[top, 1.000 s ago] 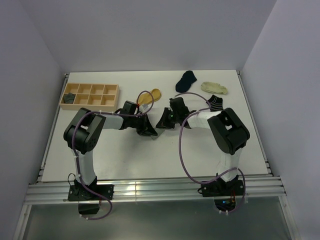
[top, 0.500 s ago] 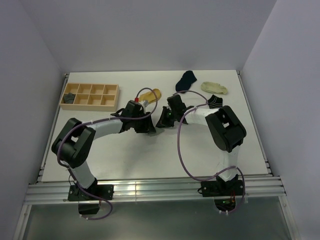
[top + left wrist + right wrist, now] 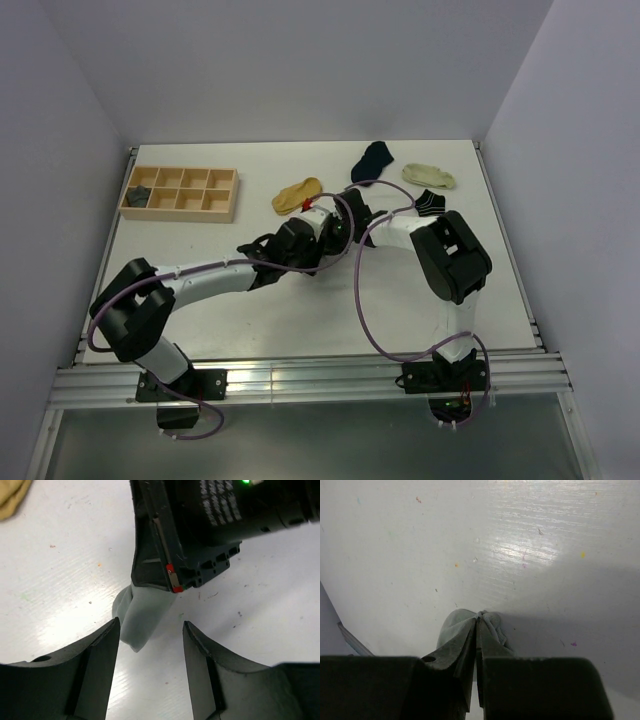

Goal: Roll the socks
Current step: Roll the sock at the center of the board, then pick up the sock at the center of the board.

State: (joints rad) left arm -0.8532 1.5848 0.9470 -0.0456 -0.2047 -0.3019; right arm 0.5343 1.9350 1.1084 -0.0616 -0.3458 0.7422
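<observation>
A light grey sock (image 3: 451, 628) lies bunched on the white table, and my right gripper (image 3: 477, 619) is shut on its fold. In the left wrist view the same sock (image 3: 141, 616) pokes out from under the right gripper's black body (image 3: 200, 525). My left gripper (image 3: 151, 667) is open just short of the sock's tip, touching nothing. From above, both grippers meet mid-table, left (image 3: 318, 240) and right (image 3: 338, 222), hiding the sock. A mustard sock (image 3: 298, 193) lies behind them. A dark grey sock (image 3: 138, 195) sits in the tray.
A wooden compartment tray (image 3: 205, 203) stands at the back left. A navy sock (image 3: 373, 160), a cream sock (image 3: 428, 176) and a striped sock (image 3: 430, 203) lie at the back right. Purple cables loop over both arms.
My left arm has stretched right and forward toward the right gripper, and its jaws have opened. The mustard sock is now uncovered. The right gripper stays shut on the light grey sock.
</observation>
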